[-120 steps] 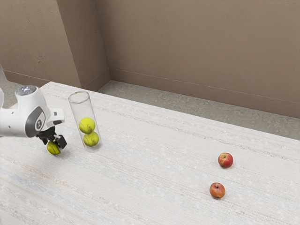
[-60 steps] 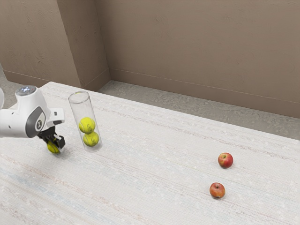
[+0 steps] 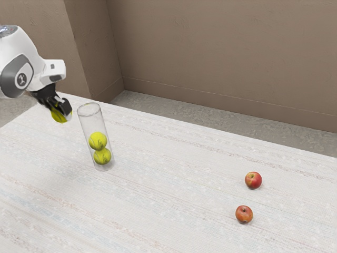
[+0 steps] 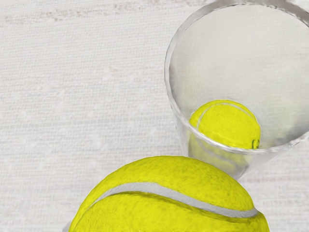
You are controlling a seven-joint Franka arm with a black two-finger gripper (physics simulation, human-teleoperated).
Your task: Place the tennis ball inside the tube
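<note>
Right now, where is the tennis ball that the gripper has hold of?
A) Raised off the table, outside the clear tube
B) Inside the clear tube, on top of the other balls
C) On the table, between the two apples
A: the held ball hangs in the gripper above the table, beside the upper part of the clear tube, which has two other balls in it.

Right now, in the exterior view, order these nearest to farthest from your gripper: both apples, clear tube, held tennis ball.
1. Held tennis ball: in my gripper.
2. Clear tube: just toward the exterior view's right.
3. Upper apple and lower apple: farther toward that right, too close to call.
</note>
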